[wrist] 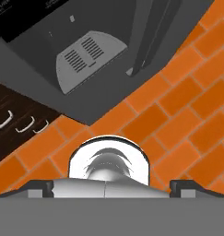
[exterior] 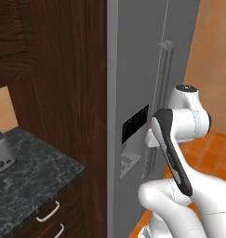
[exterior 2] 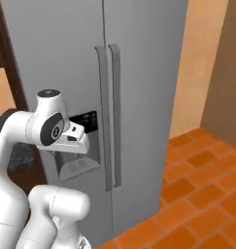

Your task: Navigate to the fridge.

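The big grey fridge (exterior 2: 139, 73) stands right in front of the robot, very close. Its two long handles (exterior 2: 109, 116) run down the middle, and the dark dispenser panel (exterior: 135, 123) sits in the left door. A dark stone surface (exterior: 26, 167) is to the left. The floor (exterior 2: 202, 194) is orange brick. The fingers are open.

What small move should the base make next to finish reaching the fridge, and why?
Probably only a short sideways shift toward the orange wall, or simply a stop. The fridge already stands close ahead, with its two handles and dark dispenser panel just beyond the folded arm. In the left base view the wooden cabinet still takes up half the picture, so the base sits slightly off the centre seam.
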You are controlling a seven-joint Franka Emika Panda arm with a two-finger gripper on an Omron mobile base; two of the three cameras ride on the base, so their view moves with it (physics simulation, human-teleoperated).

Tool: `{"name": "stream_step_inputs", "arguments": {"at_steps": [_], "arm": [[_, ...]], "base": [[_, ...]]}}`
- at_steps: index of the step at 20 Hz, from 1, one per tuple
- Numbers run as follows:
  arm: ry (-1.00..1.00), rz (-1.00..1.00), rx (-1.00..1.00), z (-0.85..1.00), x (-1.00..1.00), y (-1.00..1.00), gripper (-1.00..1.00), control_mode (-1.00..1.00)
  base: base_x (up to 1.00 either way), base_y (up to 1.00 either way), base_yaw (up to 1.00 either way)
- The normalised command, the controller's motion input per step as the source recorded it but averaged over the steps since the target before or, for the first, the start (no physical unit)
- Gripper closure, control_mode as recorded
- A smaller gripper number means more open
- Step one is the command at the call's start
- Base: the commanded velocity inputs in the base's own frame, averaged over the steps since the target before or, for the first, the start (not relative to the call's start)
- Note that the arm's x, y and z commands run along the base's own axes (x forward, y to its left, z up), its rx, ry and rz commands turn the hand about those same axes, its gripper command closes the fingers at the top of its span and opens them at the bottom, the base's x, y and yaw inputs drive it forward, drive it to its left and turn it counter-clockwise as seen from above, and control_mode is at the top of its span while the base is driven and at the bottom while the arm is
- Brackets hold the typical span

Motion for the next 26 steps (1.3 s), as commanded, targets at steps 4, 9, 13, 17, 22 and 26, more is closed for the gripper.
{"name": "stream_step_inputs", "arguments": {"at_steps": [4, 9, 13, 17, 22, 26], "arm": [[0.0, 0.0, 0.0, 0.0, 0.0, 0.0, -1.0, 1.0], [0.0, 0.0, 0.0, 0.0, 0.0, 0.0, -1.0, 1.0], [0.0, 0.0, 0.0, 0.0, 0.0, 0.0, -1.0, 1.0], [0.0, 0.0, 0.0, 0.0, 0.0, 0.0, -1.0, 1.0], [0.0, 0.0, 0.0, 0.0, 0.0, 0.0, -1.0, 1.0], [0.0, 0.0, 0.0, 0.0, 0.0, 0.0, -1.0, 1.0]], "base": [[0.39, -0.58, 0.51], [0.19, -0.56, 0.49], [0.22, -0.43, 0.47], [0.08, -0.53, 0.45], [0.03, -0.7, 0.37], [0.02, -0.61, 0.31]]}}
